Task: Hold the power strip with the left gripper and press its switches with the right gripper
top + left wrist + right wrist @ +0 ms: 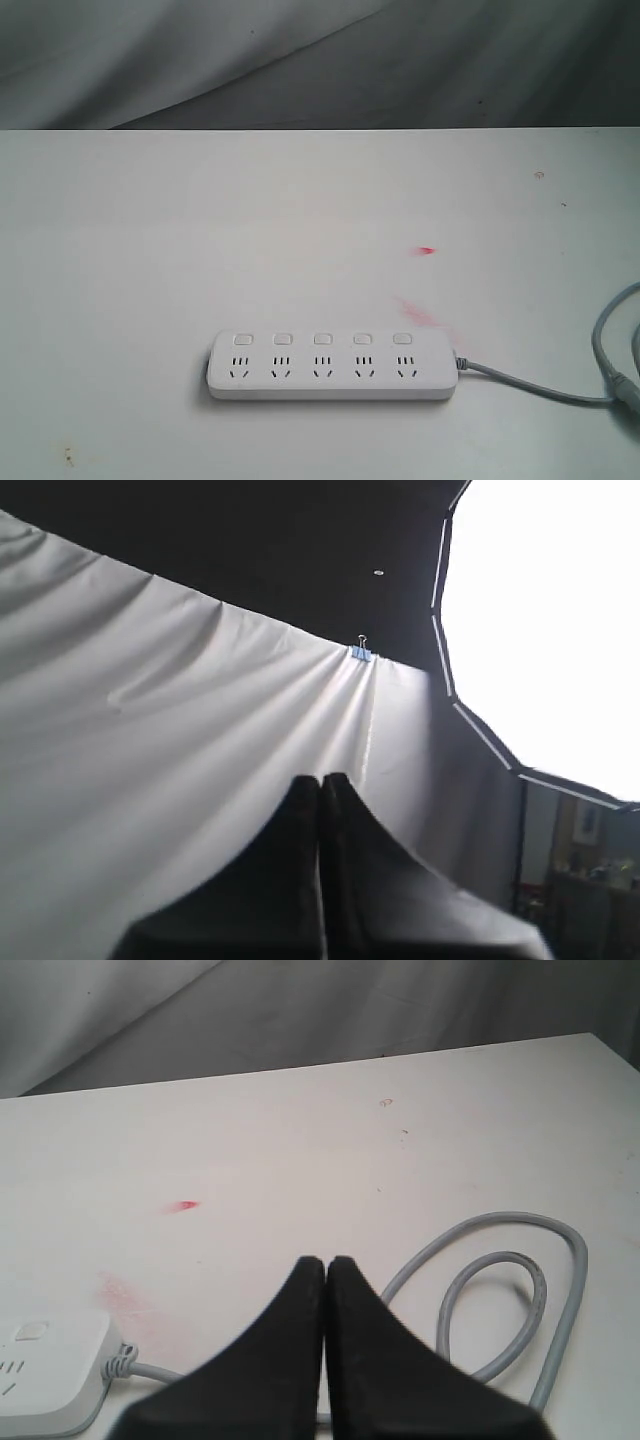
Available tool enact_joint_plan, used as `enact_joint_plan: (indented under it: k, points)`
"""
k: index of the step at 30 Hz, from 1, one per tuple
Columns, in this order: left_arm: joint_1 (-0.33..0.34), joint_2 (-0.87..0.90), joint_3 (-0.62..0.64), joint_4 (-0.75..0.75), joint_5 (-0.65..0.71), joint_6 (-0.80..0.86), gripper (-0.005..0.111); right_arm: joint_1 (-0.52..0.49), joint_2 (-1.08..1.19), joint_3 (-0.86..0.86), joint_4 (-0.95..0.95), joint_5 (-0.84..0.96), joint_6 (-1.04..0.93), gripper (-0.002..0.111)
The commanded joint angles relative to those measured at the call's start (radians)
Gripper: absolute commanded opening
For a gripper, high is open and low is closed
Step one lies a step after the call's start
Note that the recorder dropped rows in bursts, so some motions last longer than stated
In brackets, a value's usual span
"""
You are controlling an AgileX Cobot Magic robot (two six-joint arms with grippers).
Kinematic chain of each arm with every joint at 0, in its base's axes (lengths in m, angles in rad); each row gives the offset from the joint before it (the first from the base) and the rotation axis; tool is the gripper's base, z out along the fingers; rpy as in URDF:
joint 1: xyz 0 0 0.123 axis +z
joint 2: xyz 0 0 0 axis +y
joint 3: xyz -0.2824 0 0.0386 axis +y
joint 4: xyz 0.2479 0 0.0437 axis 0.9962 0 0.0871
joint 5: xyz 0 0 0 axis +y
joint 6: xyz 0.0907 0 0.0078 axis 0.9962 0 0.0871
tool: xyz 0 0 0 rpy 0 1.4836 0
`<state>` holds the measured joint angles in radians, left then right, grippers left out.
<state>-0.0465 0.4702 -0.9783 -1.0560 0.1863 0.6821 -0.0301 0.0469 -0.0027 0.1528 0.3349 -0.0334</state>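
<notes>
The long flat white plastic power strip [330,366] is lying near the white table's [120,250] front edge. The left black claw [320,780] and right black claw [326,1262] are sitting closed, empty; the left should be opening, then pinning one end.

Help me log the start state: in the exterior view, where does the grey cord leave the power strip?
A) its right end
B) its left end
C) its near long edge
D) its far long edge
A: the grey cord exits the power strip at its right end, trailing rightward.
</notes>
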Motion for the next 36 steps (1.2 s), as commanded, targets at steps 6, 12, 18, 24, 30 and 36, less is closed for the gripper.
enact_joint_plan:
  k: [6, 12, 18, 24, 30, 36]
  points:
    - [-0.004, -0.004, -0.004, -0.173, 0.148, -0.090, 0.001, -0.008, -0.009, 0.003, -0.012, -0.001, -0.004, 0.000]
    - [-0.004, -0.004, -0.004, 0.426, 0.036, -0.162, 0.001, -0.008, -0.009, 0.003, -0.012, -0.001, -0.004, 0.000]
    - [-0.004, -0.004, -0.003, 0.905, -0.033, -0.316, 0.001, -0.008, -0.009, 0.003, -0.012, -0.001, -0.004, 0.000]
    - [-0.004, -0.004, -0.003, 1.036, 0.007, -0.337, 0.001, -0.008, -0.009, 0.003, -0.012, -0.001, -0.004, 0.000]
    - [-0.004, -0.004, -0.003, 1.036, 0.088, -0.673, 0.001, -0.008, -0.009, 0.003, -0.012, -0.001, -0.004, 0.000]
    - [-0.004, -0.004, -0.003, 1.056, 0.135, -0.729, 0.001, -0.008, -0.009, 0.003, -0.012, -0.001, -0.004, 0.000]
